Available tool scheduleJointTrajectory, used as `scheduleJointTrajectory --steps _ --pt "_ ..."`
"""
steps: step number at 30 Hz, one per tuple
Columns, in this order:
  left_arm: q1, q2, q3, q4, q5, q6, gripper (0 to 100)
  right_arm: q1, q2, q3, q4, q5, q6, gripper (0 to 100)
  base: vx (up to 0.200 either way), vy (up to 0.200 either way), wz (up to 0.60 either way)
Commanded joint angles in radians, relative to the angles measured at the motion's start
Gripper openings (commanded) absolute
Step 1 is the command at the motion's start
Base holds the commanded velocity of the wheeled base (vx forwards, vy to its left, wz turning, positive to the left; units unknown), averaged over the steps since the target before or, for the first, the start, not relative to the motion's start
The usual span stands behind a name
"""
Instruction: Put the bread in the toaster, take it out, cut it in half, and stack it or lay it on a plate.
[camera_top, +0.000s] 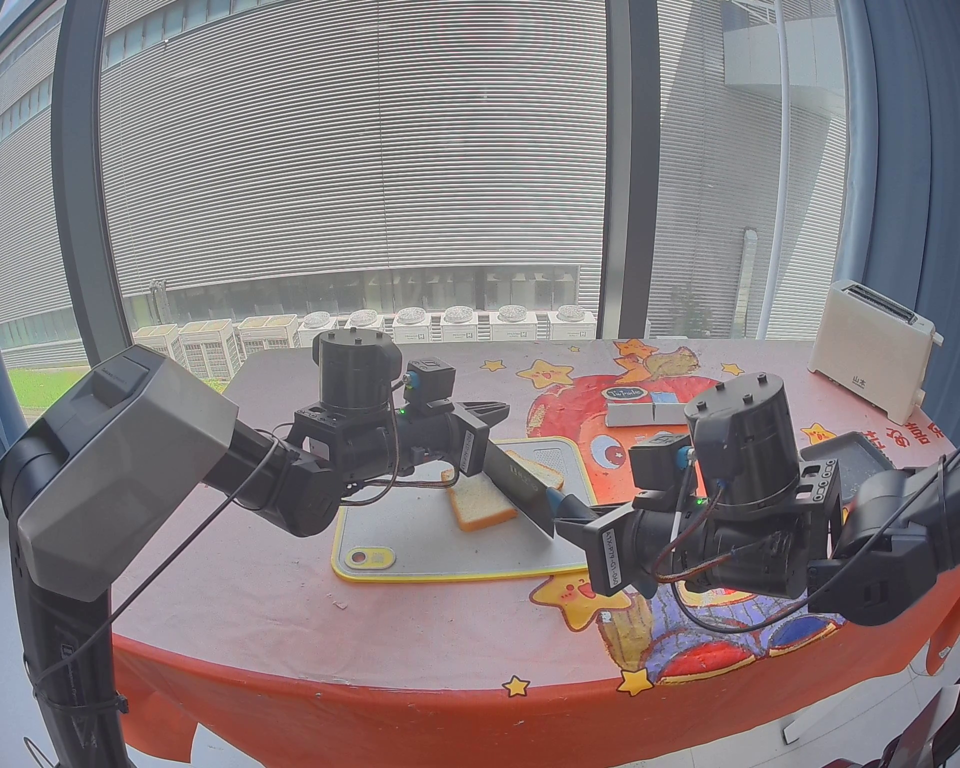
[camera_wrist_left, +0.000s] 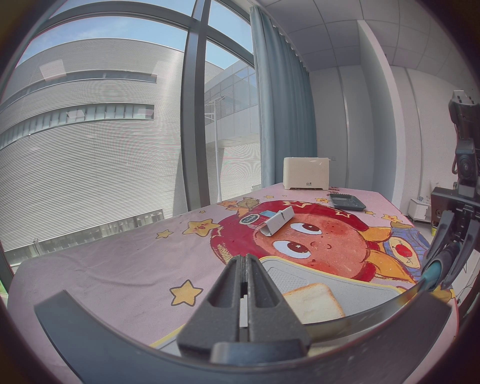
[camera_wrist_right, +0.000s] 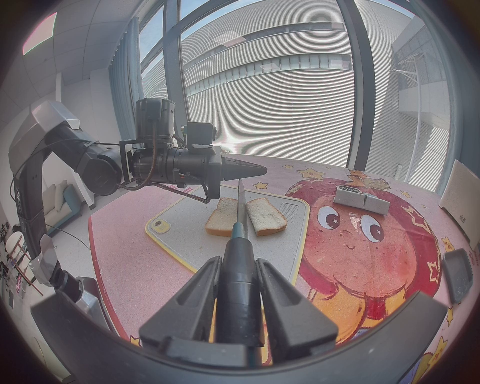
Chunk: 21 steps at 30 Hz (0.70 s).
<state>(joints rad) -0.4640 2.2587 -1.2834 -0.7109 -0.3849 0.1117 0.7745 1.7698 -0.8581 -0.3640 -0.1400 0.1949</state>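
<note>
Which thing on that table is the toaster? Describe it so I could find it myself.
Start at the round table with the pink cartoon cloth by the window. At its far right edge, near the blue curtain, stands the toaster. It is the only tall cream box, slotted on top; the dark tray beside it is low and flat.

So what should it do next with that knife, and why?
Probably press the knife down and draw it back through the bread slice. The right gripper is shut on its handle, the blade lies across the slice's middle on the cutting board, and the halves may not be fully parted.
</note>
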Motion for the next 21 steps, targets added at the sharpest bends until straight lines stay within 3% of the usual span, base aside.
scheduleJointTrajectory --steps 1,12,21 --pt "-0.001 0.032 -0.002 0.007 -0.002 0.0 0 -0.001 0.007 -0.004 -0.006 -0.001 0.0 0 0.0 0.0 0.0" --pt "0.008 0.044 -0.047 0.014 -0.003 -0.003 0 -0.001 0.025 -0.029 -0.007 0.0 0.005 0 0.0 0.0 0.0" --pt "-0.035 0.033 0.03 0.002 -0.002 -0.001 0 -0.003 -0.032 -0.022 0.0 -0.001 0.026 0 0.0 0.0 0.0"
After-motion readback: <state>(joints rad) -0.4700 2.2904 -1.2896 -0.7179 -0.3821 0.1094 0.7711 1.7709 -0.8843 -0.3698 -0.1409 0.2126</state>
